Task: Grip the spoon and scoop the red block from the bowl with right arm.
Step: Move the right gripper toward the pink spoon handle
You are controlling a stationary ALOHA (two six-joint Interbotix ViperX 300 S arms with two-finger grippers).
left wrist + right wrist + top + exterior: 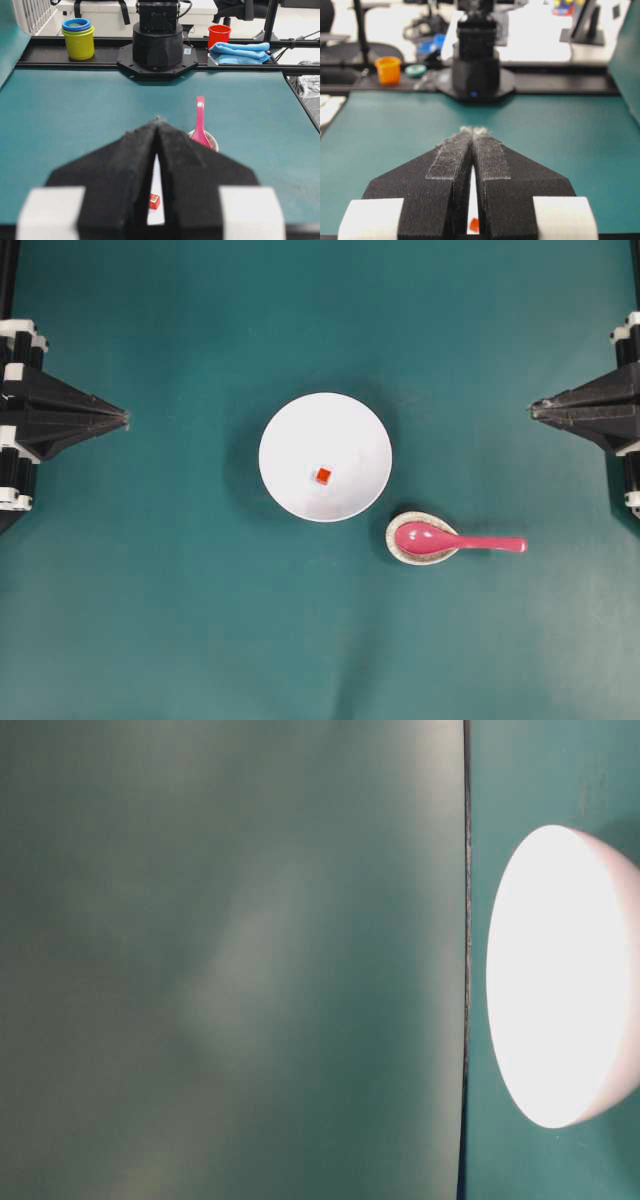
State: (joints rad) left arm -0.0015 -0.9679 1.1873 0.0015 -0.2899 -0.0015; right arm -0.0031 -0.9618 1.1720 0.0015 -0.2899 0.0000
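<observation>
Overhead view: right pincer closed, empty, well apart from the spoon; left pincer closed too. Nothing started; red block sits in the bowl, unscooped.

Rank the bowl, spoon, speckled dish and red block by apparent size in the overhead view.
1. bowl
2. spoon, nearly as long as the bowl is wide, but much slimmer
3. speckled dish
4. red block

Two black arms, pointed claws (matte, wedge-shaped), white fittings
</observation>
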